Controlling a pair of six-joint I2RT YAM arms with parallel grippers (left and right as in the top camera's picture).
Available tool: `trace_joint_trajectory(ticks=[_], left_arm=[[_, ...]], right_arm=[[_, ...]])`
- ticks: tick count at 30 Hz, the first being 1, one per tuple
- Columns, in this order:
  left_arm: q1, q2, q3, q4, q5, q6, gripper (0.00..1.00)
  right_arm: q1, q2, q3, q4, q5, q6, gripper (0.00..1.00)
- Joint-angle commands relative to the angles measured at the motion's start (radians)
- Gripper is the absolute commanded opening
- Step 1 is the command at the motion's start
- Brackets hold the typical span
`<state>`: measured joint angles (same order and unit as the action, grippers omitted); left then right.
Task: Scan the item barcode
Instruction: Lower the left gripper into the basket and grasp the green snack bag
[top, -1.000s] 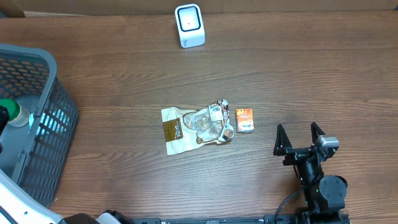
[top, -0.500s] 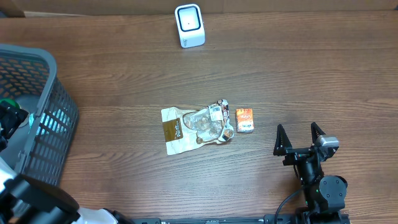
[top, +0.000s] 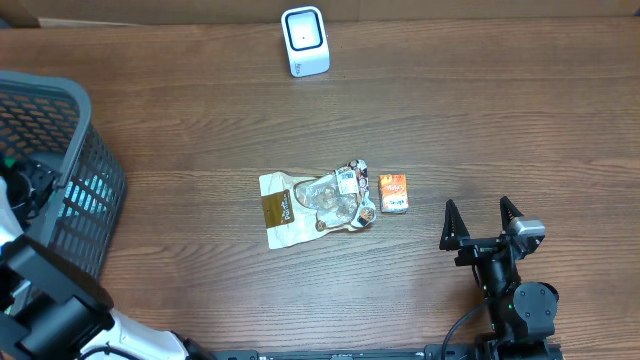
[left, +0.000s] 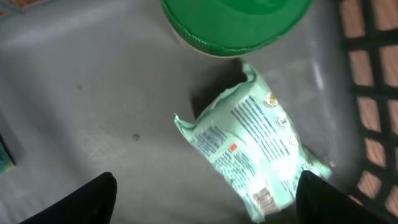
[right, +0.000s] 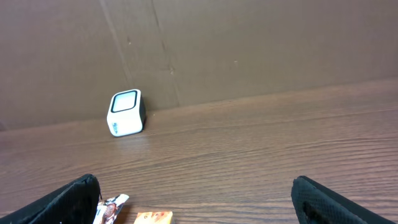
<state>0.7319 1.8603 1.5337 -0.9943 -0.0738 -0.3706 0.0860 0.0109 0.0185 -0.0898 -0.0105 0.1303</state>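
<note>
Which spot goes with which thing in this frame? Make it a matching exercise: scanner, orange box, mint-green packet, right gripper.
1 white scanner
2 orange box
3 mint-green packet
4 right gripper

A inside the grey basket
B far edge of the table
C near edge, open, holding nothing
D mid-table, beside the crinkled bag

Pairs: 1-B, 2-D, 3-A, 4-C
</note>
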Motion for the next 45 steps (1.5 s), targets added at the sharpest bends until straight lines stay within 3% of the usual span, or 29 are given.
trace_joint_trajectory(ticks=[1,4,16,19,23,24,29,34,45], left_arm=[[-0.022,0.046,-0.018,0.019,-0.075,-0.144,0.75],[-0.042,0.072,-0.018,0.042,-0.071,-0.196,0.75],[-0.096,0.198,-0.018,0.080,-0.067,-0.202,0.71],[-0.096,0.219,-0.018,0.079,-0.068,-0.201,0.59],[-0.096,0.229,-0.018,0.074,-0.067,-0.194,0.26],[-0.096,0.229,-0.018,0.074,-0.068,-0.189,0.24],[-0.096,0.229,-0.018,0.051,-0.068,-0.175,0.20],[-0.096,0.216,-0.018,0.017,-0.067,-0.175,0.04],[-0.096,0.066,0.029,-0.075,-0.064,-0.175,0.04]], right_arm=[[0.005,-0.008,-0.010,0.005,0.008,0.000,1.00],[0.005,-0.008,-0.010,0.005,0.008,0.000,1.00],[0.005,-0.008,-0.010,0.005,0.008,0.000,1.00],[0.005,-0.008,-0.010,0.005,0.008,0.000,1.00],[0.005,-0.008,-0.010,0.005,0.008,0.000,1.00],[0.005,-0.008,-0.010,0.005,0.008,0.000,1.00],[0.005,-0.008,-0.010,0.005,0.008,0.000,1.00],[0.005,-0.008,-0.010,0.005,0.008,0.000,1.00],[0.005,-0.008,-0.010,0.005,0.008,0.000,1.00]])
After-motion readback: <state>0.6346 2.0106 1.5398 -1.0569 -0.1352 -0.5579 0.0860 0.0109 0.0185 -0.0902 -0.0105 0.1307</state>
